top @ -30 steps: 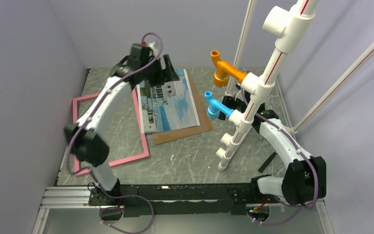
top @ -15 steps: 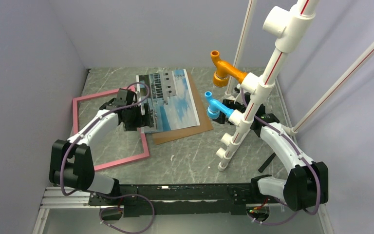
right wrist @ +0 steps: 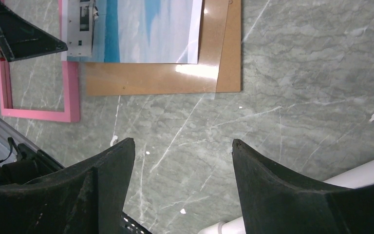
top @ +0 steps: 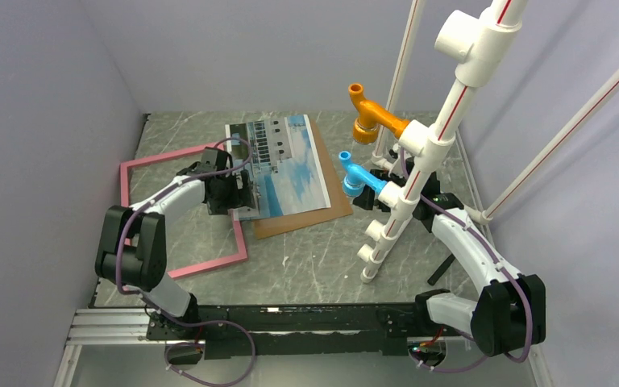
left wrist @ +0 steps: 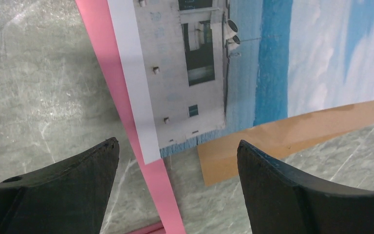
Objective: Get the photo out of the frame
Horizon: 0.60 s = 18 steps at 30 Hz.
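- Your left gripper hangs released and empty above the frame's right rail.
- The photo lies on a brown board, its edge overlapping that rail.
- Your right gripper: released, empty.

A smooth, grey, marble-veined finish is shown by the tabletop. The photo is printed on thin paper; the backing board looks matt brown card, the frame matt pink.
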### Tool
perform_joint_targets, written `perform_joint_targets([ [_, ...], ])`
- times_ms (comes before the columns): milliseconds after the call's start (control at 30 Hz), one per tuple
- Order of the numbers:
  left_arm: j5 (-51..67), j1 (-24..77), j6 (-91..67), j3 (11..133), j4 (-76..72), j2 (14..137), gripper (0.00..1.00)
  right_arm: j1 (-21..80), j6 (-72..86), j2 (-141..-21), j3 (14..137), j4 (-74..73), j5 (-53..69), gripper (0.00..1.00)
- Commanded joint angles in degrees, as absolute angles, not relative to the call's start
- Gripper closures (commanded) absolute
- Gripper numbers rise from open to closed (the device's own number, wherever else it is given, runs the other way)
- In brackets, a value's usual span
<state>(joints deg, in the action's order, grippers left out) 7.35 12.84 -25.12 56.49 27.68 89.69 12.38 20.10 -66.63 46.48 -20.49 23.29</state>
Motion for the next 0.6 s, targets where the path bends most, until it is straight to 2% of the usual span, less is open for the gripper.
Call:
perform_joint_targets([
  [0,7.7,12.4,-25.4,59.8,24.3,91.7,0.08,12.6,19.9,-65.4,46.5,-19.6,23.7,0.25],
  [567,10.3,12.5,-27.4,58.9,21.5,95.4,0.13,12.6,20.4,-67.6,46.6,-18.0,24.7,0.26],
])
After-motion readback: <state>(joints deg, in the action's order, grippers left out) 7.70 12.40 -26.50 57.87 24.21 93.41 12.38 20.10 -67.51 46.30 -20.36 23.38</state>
